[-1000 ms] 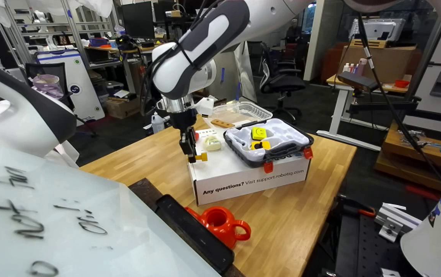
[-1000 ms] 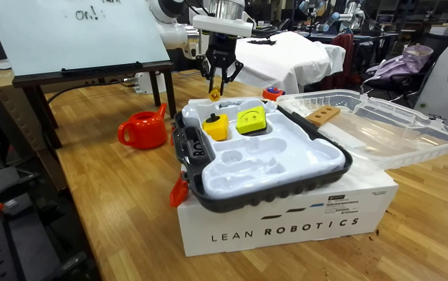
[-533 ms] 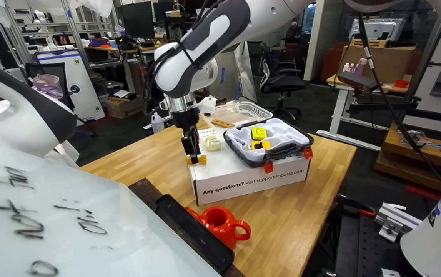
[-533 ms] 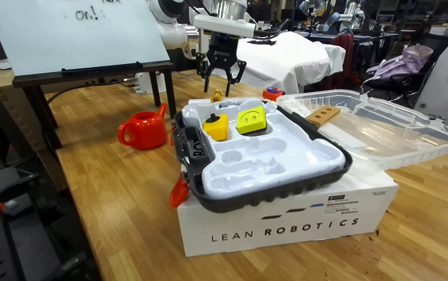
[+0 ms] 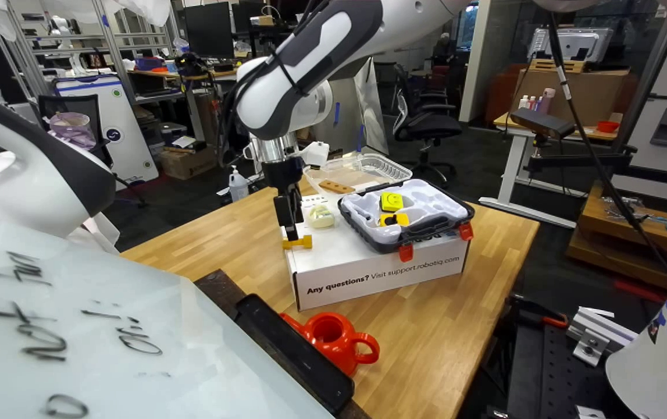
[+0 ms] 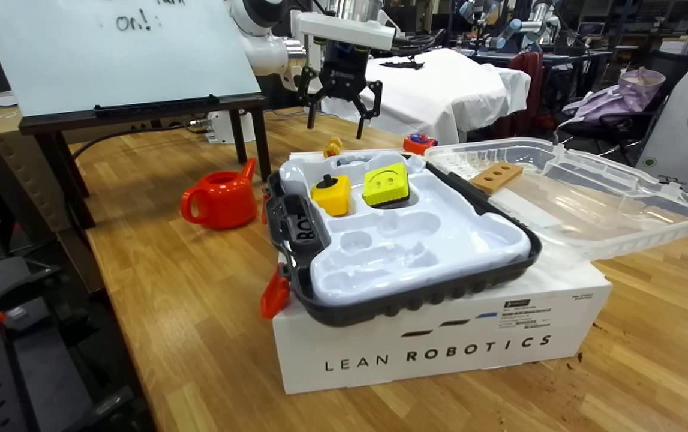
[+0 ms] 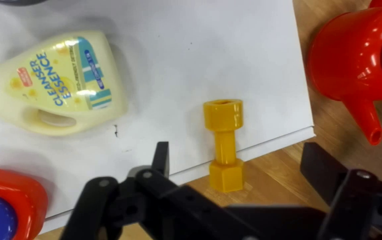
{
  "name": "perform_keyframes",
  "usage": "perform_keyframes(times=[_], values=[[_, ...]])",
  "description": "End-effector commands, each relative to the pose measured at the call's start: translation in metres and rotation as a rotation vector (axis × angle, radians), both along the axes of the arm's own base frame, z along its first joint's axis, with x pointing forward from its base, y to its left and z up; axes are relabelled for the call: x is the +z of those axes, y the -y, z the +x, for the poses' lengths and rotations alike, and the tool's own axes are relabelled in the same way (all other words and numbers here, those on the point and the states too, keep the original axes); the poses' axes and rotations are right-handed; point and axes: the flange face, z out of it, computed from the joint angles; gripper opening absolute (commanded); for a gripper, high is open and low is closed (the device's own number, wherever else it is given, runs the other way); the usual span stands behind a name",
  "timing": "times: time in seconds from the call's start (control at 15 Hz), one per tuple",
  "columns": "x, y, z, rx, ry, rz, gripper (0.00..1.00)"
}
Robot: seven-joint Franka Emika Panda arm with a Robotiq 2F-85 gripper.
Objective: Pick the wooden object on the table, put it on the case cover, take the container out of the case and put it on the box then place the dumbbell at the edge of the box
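A yellow dumbbell (image 7: 225,146) lies across the edge of the white box (image 6: 439,354), one end on the top and the other jutting out over the table. Above it my gripper (image 6: 335,129) stands open, its fingers well apart on either side and touching nothing. The wooden object (image 6: 498,178), a block with holes, rests on the clear case cover (image 6: 613,207). On the box lies the container (image 7: 57,83), a pale yellow cleanser bottle; the case hides it in an exterior view. The dark-rimmed case (image 6: 415,300) with its pale tray also sits on the box.
Inside the case are a yellow block with a black knob (image 6: 332,195) and a smiley sponge (image 6: 385,183). A red watering can (image 6: 221,200) stands on the table beside the box. Near the container is a red and blue object (image 7: 7,203). A whiteboard (image 5: 106,326) stands close by.
A second ago the gripper was shut on the dumbbell. The fingers have spread, the dumbbell now rests on the box edge, and the gripper has risen off it.
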Motion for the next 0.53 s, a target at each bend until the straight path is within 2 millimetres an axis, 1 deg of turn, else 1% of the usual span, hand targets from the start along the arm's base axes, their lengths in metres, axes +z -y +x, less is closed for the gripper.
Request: perform_keyframes(times=[0.0,0.07,0.27,0.4,0.47], values=[[0.028,0.005,-0.024,-0.022,0.031,0.079,1.00],[0.038,0.004,-0.031,-0.036,0.039,0.106,1.00],[0.067,0.008,-0.064,-0.137,0.042,0.216,1.00],[0.085,0.018,-0.092,-0.211,0.056,0.276,1.00],[0.092,0.026,-0.109,-0.250,0.060,0.306,1.00]])
